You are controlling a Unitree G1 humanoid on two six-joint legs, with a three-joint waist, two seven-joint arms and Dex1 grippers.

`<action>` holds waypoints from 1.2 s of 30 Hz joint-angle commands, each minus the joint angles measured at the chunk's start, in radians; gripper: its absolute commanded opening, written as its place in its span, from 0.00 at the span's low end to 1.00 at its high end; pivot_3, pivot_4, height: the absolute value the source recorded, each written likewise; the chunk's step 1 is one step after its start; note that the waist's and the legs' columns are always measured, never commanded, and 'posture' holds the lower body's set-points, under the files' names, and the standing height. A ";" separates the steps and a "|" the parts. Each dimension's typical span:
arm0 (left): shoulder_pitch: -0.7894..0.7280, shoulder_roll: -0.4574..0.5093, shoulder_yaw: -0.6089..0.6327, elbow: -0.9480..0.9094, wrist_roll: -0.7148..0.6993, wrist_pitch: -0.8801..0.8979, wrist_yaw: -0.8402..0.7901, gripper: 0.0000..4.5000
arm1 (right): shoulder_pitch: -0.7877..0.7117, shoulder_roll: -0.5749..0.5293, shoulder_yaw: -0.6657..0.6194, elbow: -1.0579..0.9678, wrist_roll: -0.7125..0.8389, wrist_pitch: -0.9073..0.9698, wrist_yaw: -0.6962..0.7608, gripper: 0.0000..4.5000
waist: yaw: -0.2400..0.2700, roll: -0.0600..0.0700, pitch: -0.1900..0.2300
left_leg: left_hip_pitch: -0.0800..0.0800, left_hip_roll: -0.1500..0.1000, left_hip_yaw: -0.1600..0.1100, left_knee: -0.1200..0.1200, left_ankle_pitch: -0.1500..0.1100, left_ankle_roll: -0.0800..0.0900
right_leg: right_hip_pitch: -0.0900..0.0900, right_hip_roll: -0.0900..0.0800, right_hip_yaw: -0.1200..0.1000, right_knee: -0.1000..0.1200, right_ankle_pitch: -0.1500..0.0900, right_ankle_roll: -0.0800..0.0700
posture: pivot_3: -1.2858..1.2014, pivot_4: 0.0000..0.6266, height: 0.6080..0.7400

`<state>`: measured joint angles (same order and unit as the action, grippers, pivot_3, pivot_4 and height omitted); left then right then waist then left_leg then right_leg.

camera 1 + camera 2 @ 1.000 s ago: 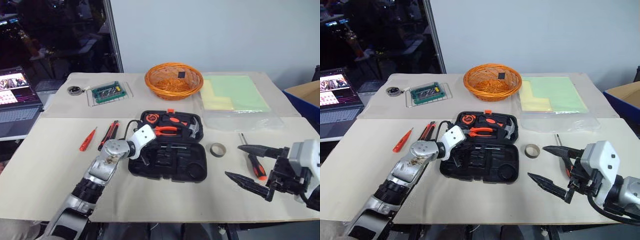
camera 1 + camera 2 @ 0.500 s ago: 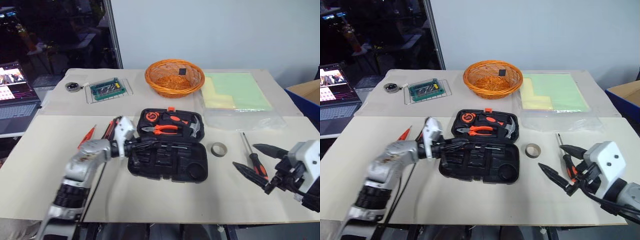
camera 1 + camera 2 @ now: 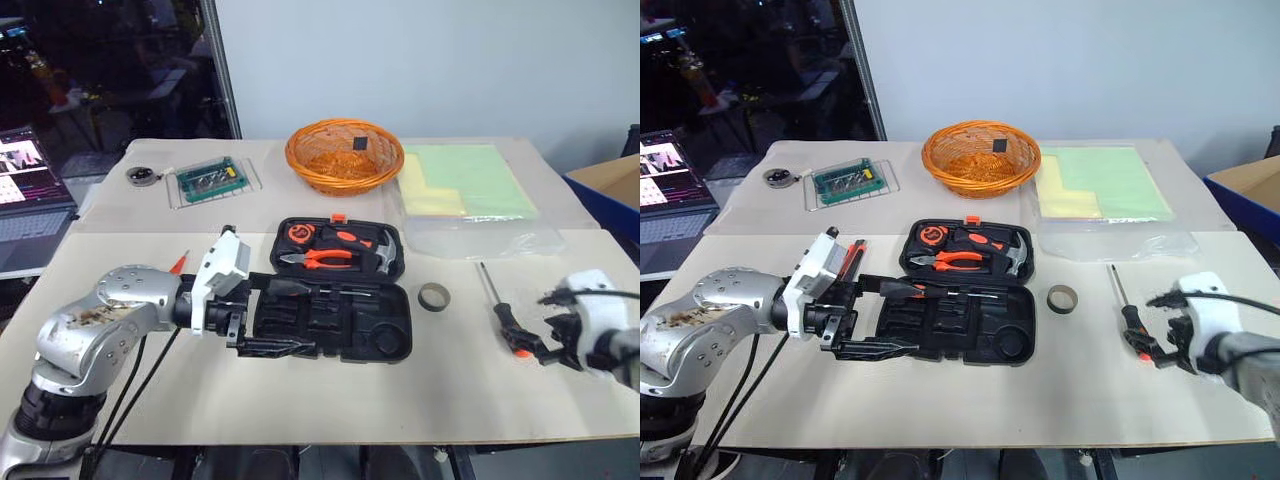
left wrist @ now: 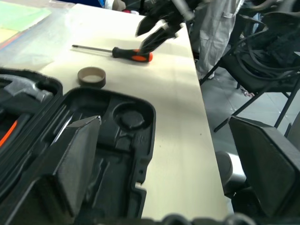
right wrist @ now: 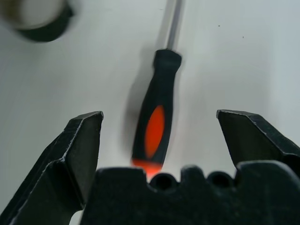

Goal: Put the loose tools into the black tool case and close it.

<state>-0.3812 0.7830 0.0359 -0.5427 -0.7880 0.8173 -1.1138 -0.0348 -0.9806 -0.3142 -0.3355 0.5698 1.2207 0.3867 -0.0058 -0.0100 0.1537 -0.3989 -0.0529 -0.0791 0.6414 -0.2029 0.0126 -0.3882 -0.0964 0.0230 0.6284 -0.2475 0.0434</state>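
Fingers of the right gripper (image 5: pixel 157 140) spread wide, angled down astride the screwdriver (image 5: pixel 155 119); left gripper (image 3: pixel 275 318) open, level.

The left arm (image 3: pixel 95 330) has a rounded, scuffed silver shell, a white wrist block and black cables; its gripper (image 3: pixel 278 318) carries tapered black fingers; the right gripper (image 5: pixel 164 150) also has black wedge-shaped fingers (image 5: pixel 77 150).

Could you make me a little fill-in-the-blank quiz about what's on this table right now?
1. The black tool case lies ___ on the table.
2. The right gripper has its jaws open on either side of a ___ handle.
3. The small grey tape roll lies between the case and the ___.
4. Behind the case stands an orange ___.

Missing words: open; screwdriver; screwdriver; basket
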 commanded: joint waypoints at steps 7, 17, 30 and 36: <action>0.043 0.002 0.034 -0.097 -0.072 0.031 0.123 1.00 | -0.032 -0.048 0.030 0.064 -0.067 0.004 0.041 0.25 | 0.003 0.000 0.000 | -0.001 -0.001 0.000 0.000 -0.002 0.004 | -0.001 -0.001 0.002 0.000 0.000 0.000 | 0.52 0.24 1.00; 0.285 -0.039 0.205 -0.054 -0.084 -0.112 0.142 1.00 | -0.224 -0.090 0.072 -0.273 0.031 -0.202 0.284 0.22 | -0.031 0.003 0.002 | 0.006 0.004 0.006 -0.001 -0.003 0.004 | -0.001 0.004 0.012 0.001 -0.003 0.006 | 0.52 0.24 1.00; 0.600 0.048 0.512 0.035 -0.074 -0.211 -0.023 1.00 | -0.772 0.091 0.886 0.126 -0.475 -0.608 0.647 0.22 | -0.003 -0.008 0.008 | 0.004 0.013 0.019 -0.002 -0.007 -0.001 | -0.009 0.005 0.013 -0.003 0.004 -0.005 | 0.52 0.24 1.00; 0.630 0.038 0.513 0.015 -0.078 -0.230 -0.007 1.00 | -0.764 0.134 0.898 0.147 -0.521 -0.588 0.712 0.22 | -0.006 -0.009 0.007 | -0.006 0.014 0.021 -0.002 -0.008 -0.002 | -0.020 0.005 0.015 -0.001 0.007 -0.006 | 0.52 0.24 1.00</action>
<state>0.2410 0.8218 0.5273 -0.4995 -0.8627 0.6113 -1.1233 -0.7862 -0.8444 0.5973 -0.1688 0.0672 0.6389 1.0783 -0.0122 -0.0185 0.1612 -0.4041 -0.0382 -0.0585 0.6389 -0.2107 0.0110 -0.4086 -0.0903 0.0379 0.6278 -0.2400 0.0366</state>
